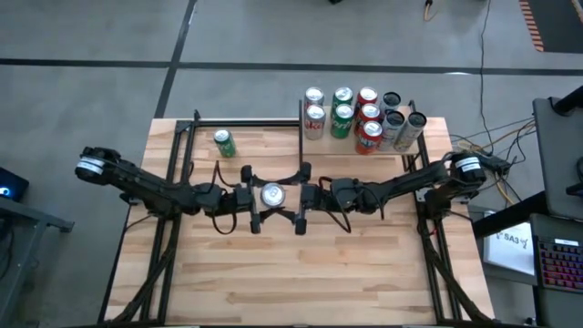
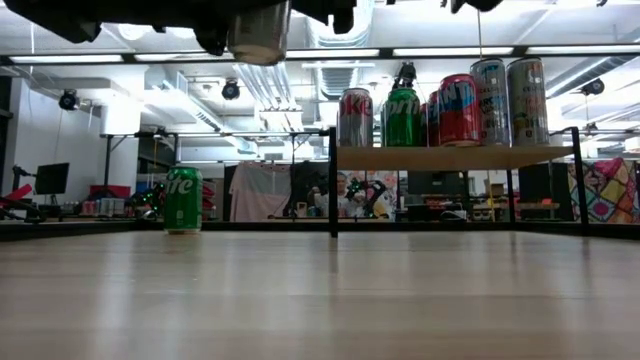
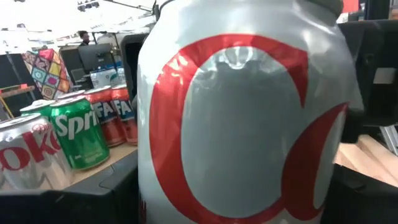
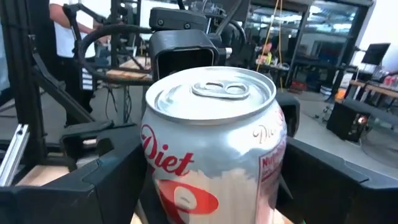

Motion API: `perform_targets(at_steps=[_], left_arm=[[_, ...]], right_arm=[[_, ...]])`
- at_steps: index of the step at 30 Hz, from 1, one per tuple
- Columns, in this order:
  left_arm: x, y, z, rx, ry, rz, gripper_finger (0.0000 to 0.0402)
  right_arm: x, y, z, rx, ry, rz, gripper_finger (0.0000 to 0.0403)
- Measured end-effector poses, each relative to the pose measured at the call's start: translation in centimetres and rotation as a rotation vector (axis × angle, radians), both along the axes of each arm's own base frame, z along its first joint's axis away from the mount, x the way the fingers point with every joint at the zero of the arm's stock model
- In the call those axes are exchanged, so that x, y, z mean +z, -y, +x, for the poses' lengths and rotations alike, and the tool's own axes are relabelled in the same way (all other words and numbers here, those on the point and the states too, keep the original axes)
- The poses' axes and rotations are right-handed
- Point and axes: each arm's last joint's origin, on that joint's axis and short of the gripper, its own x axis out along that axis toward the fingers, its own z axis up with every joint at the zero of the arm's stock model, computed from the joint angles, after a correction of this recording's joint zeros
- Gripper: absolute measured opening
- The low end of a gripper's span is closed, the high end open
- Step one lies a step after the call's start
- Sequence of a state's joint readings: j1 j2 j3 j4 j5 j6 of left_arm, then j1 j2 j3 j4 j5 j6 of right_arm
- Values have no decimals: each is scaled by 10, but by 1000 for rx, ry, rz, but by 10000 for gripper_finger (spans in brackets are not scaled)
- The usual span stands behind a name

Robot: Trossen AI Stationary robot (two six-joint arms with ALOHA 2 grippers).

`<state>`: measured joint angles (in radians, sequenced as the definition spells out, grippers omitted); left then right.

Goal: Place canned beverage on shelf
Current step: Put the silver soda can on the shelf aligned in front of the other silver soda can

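A silver and red diet cola can (image 1: 273,194) hangs upright above the middle of the table, at the top of the low view (image 2: 258,35). My left gripper (image 1: 262,197) reaches it from the table's left and my right gripper (image 1: 287,195) from the right; both are shut on it. The shelf (image 2: 450,157), a light wood board on black posts, stands at the far right and carries several upright cans (image 1: 364,114). A green can (image 1: 224,143) stands upright on its base on the tabletop at the far left. My left gripper holds the can's body (image 3: 152,155) between its two fingers (image 3: 93,193), coming level from the table's left. The can fills the left wrist view and is lifted clear of the table, upright. My right gripper has a dark finger (image 4: 106,180) on each side of the can's body (image 4: 155,168), below the rim, coming about level from the table's right. The can stands upright in the hold with its top (image 4: 221,90) up, clear of the table.
Black frame rails (image 1: 173,182) run along the table's left and right sides, and a black bar (image 1: 246,123) crosses the far edge. The near half of the wooden tabletop (image 1: 291,273) lies bare. A desk with a keyboard (image 1: 556,264) stands off the right edge.
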<state>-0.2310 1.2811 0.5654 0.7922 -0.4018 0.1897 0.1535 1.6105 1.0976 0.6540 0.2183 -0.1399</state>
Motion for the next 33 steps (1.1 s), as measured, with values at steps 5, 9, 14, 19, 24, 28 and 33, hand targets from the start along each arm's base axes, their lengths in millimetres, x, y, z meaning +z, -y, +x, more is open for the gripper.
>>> perform_targets(at_steps=[5, 9, 14, 19, 24, 28, 33], left_arm=[[0, 2, 5, -1, 7, -2, 285], [-3, 1, 4, -6, 7, -9, 284], [-3, 1, 3, -8, 11, -17, 303], [-3, 1, 3, -1, 10, -14, 341], [-2, 0, 3, 5, 12, -9, 341], [-2, -1, 2, 60, 11, 8, 341], [-1, -4, 1, 140, 7, 35, 342]], right_arm=[[-4, -1, 5, -1, 50, -20, 328], [-5, -1, 6, -12, 50, -22, 302], [-5, 0, 6, -22, 53, -9, 281], [-4, 1, 6, -46, 55, 0, 281], [8, 3, -1, -71, 72, 1, 281], [23, 5, -11, -116, 73, -20, 281], [44, 9, -23, -153, 103, -52, 281]])
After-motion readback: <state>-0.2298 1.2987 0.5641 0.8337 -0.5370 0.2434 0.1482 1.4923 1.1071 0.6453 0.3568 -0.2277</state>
